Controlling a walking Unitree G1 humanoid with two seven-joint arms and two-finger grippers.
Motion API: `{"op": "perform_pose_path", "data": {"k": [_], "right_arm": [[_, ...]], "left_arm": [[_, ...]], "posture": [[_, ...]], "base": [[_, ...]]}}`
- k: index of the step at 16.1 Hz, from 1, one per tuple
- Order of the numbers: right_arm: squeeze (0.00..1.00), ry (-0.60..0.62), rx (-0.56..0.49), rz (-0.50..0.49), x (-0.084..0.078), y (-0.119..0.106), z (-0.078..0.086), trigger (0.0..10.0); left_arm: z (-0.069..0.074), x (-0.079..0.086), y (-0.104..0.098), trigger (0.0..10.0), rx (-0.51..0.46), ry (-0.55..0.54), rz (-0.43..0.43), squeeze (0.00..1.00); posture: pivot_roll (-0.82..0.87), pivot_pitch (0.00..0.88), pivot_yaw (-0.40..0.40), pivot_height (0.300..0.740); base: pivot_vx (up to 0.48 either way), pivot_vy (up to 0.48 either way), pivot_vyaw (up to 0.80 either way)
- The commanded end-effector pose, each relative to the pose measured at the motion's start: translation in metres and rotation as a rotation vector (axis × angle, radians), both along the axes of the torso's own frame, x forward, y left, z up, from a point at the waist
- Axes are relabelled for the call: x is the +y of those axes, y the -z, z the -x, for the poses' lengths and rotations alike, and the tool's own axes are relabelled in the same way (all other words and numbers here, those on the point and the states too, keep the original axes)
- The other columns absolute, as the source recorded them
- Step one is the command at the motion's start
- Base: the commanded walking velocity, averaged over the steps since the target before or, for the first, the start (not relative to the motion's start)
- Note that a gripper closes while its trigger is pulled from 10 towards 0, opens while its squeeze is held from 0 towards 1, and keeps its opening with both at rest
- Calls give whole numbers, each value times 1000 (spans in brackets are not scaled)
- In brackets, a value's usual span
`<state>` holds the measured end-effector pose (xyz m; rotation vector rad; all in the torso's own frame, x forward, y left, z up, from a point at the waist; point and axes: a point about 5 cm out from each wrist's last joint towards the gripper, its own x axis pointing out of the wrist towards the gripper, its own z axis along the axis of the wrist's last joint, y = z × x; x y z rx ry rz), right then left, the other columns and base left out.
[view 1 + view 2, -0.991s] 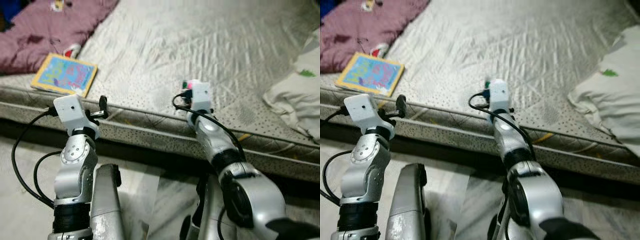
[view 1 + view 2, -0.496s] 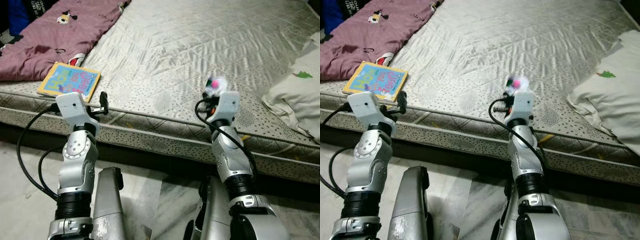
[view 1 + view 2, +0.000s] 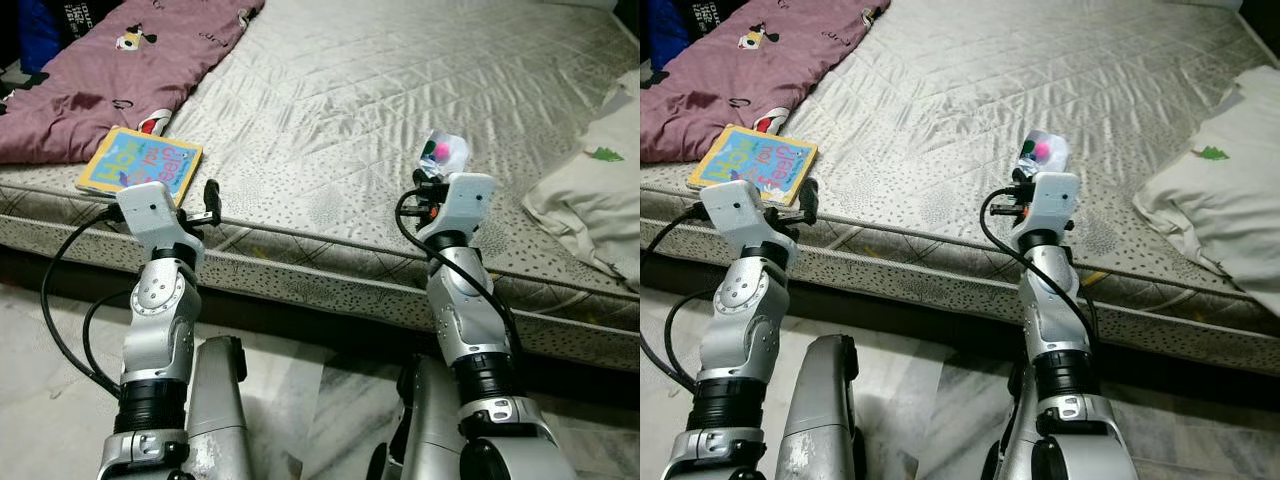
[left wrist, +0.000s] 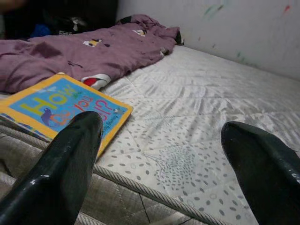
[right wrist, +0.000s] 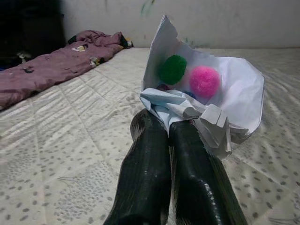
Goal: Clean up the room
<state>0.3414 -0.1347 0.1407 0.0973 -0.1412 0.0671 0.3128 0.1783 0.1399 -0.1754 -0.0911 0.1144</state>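
Your right gripper (image 5: 168,129) is pinched closed on crumpled paper (image 5: 211,101) with pompoms, sticking out past the fingertips above the mattress (image 3: 330,110). Left gripper (image 4: 159,140) gapes wide, holding nothing, near the book (image 4: 56,110).

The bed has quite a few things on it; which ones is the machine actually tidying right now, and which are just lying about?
In hand now:
- crumpled paper with pompoms, pinched in the right gripper
- left gripper, fingers spread, hovering at the mattress edge near the picture book

Lying about:
- purple blanket
- white pillow
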Motion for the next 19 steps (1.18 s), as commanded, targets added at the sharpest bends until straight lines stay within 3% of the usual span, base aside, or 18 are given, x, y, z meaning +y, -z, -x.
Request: {"op": "perform_pose_path", "data": {"k": [1, 7, 15, 19], "right_arm": [[0, -20, -10, 8, 6, -7, -5, 10000], [0, -43, -19, 26, 14, -9, -3, 10000], [0, -23, -20, 33, 10, -7, -1, 10000], [0, -8, -10, 57, 9, -3, 1, 10000]], "left_arm": [[3, 4, -3, 10000, -15, -22, -3, 0], [6, 10, 1, 10000, -6, -42, -3, 0], [1, 6, 0, 10000, -7, -18, -5, 0], [2, 4, 4, 10000, 3, -19, -4, 0]], "posture": [[91, 0, -71, 561], [68, 0, -64, 610], [56, 0, -55, 675], [58, 0, -54, 685]], "base": [[0, 0, 0], [0, 0, 0], [0, 0, 0], [0, 0, 0]]}}
